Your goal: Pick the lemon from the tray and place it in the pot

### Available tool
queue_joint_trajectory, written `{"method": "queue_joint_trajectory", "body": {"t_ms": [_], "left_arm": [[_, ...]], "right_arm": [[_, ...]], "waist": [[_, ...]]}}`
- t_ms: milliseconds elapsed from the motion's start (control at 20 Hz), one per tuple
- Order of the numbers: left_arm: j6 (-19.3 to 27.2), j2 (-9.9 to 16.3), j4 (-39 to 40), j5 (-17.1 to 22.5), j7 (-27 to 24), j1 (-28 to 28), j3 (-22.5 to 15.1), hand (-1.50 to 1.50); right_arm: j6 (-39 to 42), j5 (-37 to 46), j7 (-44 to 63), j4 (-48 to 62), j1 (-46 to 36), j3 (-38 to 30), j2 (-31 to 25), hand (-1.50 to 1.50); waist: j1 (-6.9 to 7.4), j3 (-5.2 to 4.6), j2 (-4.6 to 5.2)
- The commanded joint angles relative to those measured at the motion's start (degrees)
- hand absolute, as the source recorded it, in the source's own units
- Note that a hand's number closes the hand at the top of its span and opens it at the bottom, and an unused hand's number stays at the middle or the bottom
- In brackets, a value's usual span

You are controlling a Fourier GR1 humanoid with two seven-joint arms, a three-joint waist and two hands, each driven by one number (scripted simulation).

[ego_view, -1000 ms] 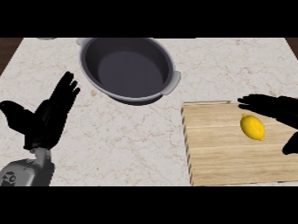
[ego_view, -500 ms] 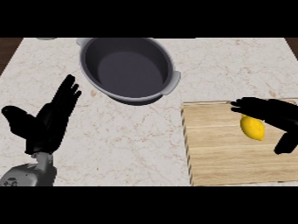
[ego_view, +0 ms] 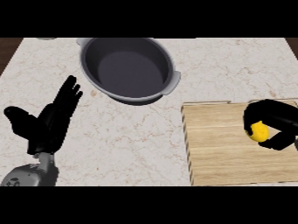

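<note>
Since the earlier frames the right hand (ego_view: 281,124) has closed in over the lemon (ego_view: 259,131); its fingers and thumb are now curled round the fruit, which before lay uncovered on the tray (ego_view: 228,148). Only a patch of yellow shows between thumb and fingers. Whether the lemon has left the tray surface cannot be told from this view. Its long axis appears to run roughly toward and away from the robot, though most of it is hidden, so that reading is tentative.

Nearest the robot, at lower left, the left hand (ego_view: 50,124) rests open over the counter (ego_view: 132,131), fingers straight and pointing away, thumb spread to the left, holding nothing.

Right of it, the wooden tray lies flat on the counter, with the lemon and right hand over its far right part.

Farther back, left of the tray's far edge and apart from it, stands the grey pot (ego_view: 128,68), with nothing visible inside.

Count: one lemon, one tray, one pot, two hands.
</note>
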Motion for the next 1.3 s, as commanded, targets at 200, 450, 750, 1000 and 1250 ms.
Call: {"method": "queue_joint_trajectory", "body": {"t_ms": [200, 450, 750, 1000, 1250], "left_arm": [[-0.2, 0.6, 0.8, -0.4, -0.6, 0.4, 1.7, 0.0], [0.9, 0.8, 0.5, -0.4, -0.3, 1.2, 2.8, 0.0], [1.3, 1.1, 0.8, -0.9, -0.2, 2.0, 3.1, 0.0], [0.8, 1.4, 0.8, -0.9, 0.4, 2.1, 2.8, 0.0], [0.3, 1.0, 1.4, -0.8, 0.4, 2.1, 1.9, 0.0]], "right_arm": [[0.5, -1.5, 29.2, 3.1, 2.4, -7.3, 13.3, 1.5], [-4.3, -3.9, 44.2, 5.4, 5.8, -14.9, 17.6, 1.5], [-13.4, -1.1, 63.2, 0.8, 4.4, -19.0, 23.0, 1.5], [-20.2, 4.5, 77.6, -5.5, 1.5, -18.4, 28.5, 1.5], [-26.0, 13.9, 91.8, -11.9, -4.7, -14.5, 34.7, 1.5]], "waist": [[-2.43, -0.4, -0.54], [-6.61, -0.87, -1.15], [-6.53, -1.49, -2.39], [-5.2, -1.44, -3.1], [-3.23, -1.43, -3.25]]}}
